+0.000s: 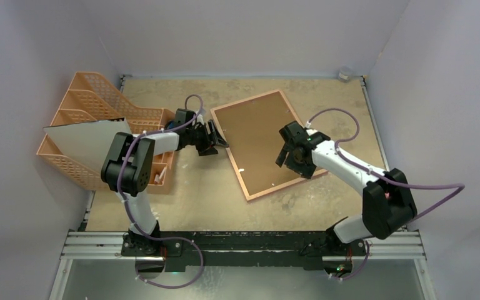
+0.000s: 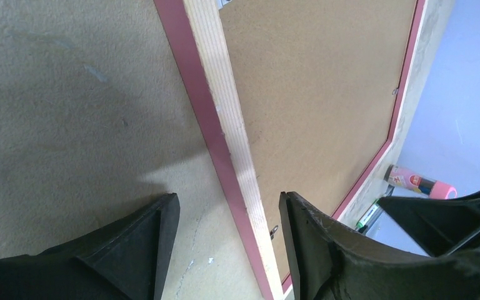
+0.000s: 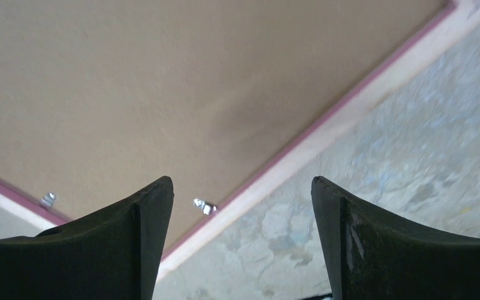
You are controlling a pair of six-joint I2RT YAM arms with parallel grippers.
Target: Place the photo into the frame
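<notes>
Surface: tan table (image 1: 181,200), grey walls on three sides
Top view, frame (image 1: 246,101): lies face down mid-table, askew, brown backing board (image 1: 259,140) uppermost
Top view, photo: not visible; whether it sits under the board I cannot tell
Top view, clutter: orange file rack (image 1: 81,119) far left, holding a pale sheet (image 1: 87,144)
Left wrist view, left gripper (image 2: 228,197): jaws apart, straddling the frame's (image 2: 234,125) left rim, gripping nothing
Left wrist view, detail: small metal clip (image 2: 274,231) at the board's edge
Right wrist view, right gripper (image 3: 242,181): jaws wide, empty, above the frame's (image 3: 362,100) near corner
Right wrist view, detail: another clip (image 3: 204,205) between the fingers
Step, judged: working the back clips
Advice: pin the rim with one claw, turn clips gently with the other, and keep the frame from sliding
</notes>
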